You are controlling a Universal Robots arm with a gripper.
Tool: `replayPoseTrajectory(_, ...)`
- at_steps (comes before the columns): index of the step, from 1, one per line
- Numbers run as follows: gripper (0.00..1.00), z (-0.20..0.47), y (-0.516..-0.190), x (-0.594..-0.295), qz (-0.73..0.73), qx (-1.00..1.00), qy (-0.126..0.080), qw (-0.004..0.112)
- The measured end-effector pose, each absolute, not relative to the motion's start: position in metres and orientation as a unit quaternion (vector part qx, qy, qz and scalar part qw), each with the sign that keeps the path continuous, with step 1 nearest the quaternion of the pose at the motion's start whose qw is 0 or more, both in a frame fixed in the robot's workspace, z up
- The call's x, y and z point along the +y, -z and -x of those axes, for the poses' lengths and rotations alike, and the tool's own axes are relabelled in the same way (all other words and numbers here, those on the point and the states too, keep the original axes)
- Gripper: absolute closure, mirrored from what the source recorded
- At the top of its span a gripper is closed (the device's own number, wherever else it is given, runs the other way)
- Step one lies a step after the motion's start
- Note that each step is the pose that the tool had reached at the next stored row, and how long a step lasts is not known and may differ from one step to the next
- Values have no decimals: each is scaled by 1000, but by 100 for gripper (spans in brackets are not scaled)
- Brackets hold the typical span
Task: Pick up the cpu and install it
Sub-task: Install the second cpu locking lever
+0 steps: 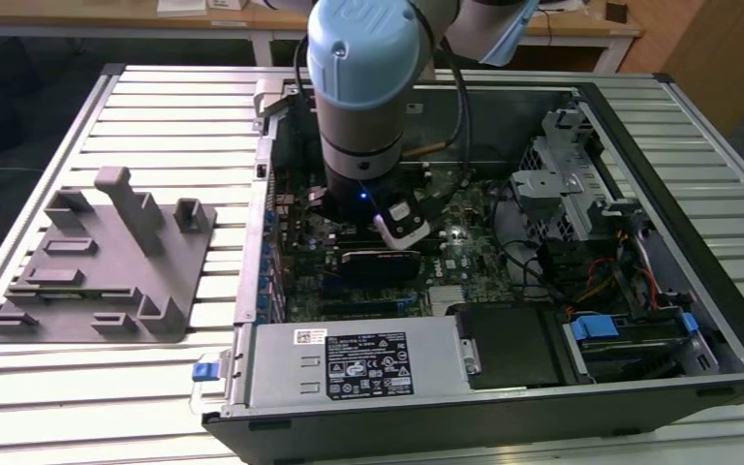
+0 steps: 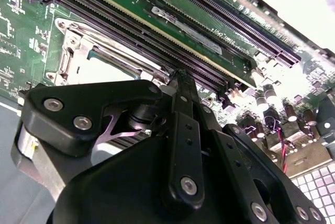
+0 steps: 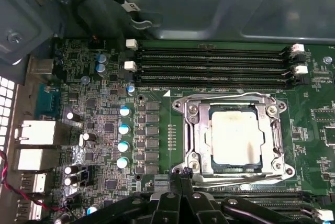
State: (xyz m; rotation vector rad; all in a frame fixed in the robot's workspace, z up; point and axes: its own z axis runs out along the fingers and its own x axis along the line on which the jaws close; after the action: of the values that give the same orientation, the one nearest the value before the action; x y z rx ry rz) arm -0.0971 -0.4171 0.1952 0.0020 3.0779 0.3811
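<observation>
**Pincer closed and empty above the socket, cpu seated in the frame**

The pincer (image 3: 180, 176) hangs low over the motherboard (image 3: 104, 130), its black fingers (image 2: 180, 93) drawn together to a narrow tip with nothing between them. In both wrist views that tip sits just beside the edge of the socket frame (image 3: 193, 130), at the corner nearest the memory slots (image 2: 157, 41). The pincer's body is matte black plastic, with rounded linkage arms pinned by bright silver screws.

The cpu (image 3: 234, 136) lies flat inside the socket frame, a square plate with a pale, dull metal top, smudged unevenly. The frame around it is shiny stamped steel with screw heads at its corners. Beyond it run four long black memory slots (image 3: 209, 67) with white latches at their ends. The motherboard is green and densely dotted with small silver-topped cylindrical capacitors and dark square chips.

In the exterior view the arm (image 1: 361, 87), grey with a light-blue cap, reaches straight down into the open case (image 1: 502, 252), which lies on its side on a ribbed metal tabletop (image 1: 152, 116). A grey plastic fixture (image 1: 101, 262) with upright posts rests on the tabletop, well apart from the case on the exterior view's left.
</observation>
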Motion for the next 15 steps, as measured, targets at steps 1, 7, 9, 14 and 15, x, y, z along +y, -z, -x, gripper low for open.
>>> replayPoseTrajectory(1,89,97,-195,-417,-1,992,-124,20)
replayPoseTrajectory(7,89,97,-193,-417,-1,992,-126,20)
replayPoseTrajectory(9,89,97,-192,-417,-1,992,-126,20)
replayPoseTrajectory(14,89,97,-191,-417,-1,992,-127,20)
replayPoseTrajectory(15,89,97,-191,-417,-1,992,-127,20)
